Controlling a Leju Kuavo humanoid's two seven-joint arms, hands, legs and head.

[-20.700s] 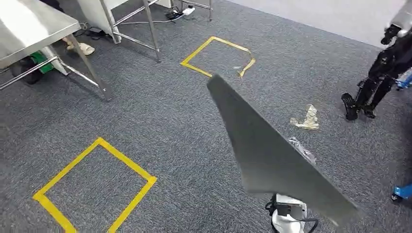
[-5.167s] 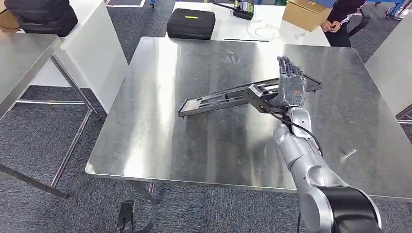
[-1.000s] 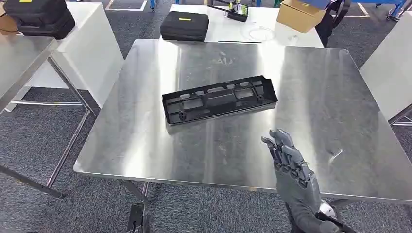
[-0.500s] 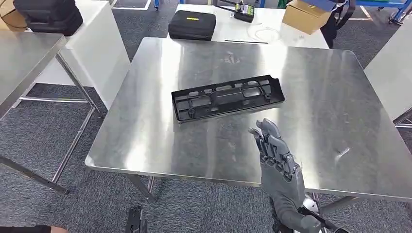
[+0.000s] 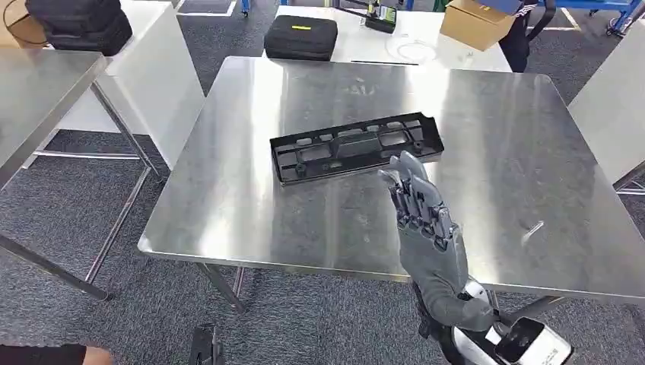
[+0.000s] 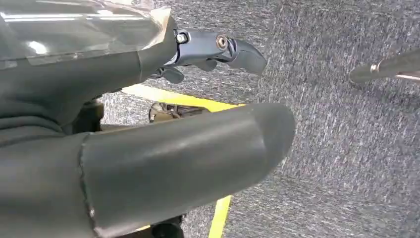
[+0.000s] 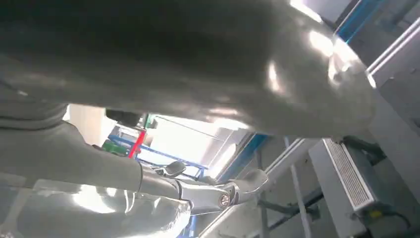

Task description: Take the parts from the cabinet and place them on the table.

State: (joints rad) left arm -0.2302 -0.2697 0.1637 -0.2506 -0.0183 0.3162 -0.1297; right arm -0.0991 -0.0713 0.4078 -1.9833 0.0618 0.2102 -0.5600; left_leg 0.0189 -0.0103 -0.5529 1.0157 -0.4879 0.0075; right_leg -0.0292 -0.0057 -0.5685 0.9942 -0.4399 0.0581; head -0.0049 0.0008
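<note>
While raised, the right robot hand [image 5: 424, 217] spreads empty near the part [image 5: 356, 146].

Past the far edge of your work surface you have a white table [image 5: 426, 47] carrying a black case [image 5: 301, 36], a coiled cable [image 5: 407, 50] and a cardboard box [image 5: 475, 22]. To your left, a second steel table [image 5: 34, 95], with a black bag [image 5: 76, 24] behind it. Grey carpet [image 5: 68, 228] underfoot, yellow tape [image 6: 218, 225] on it.
</note>
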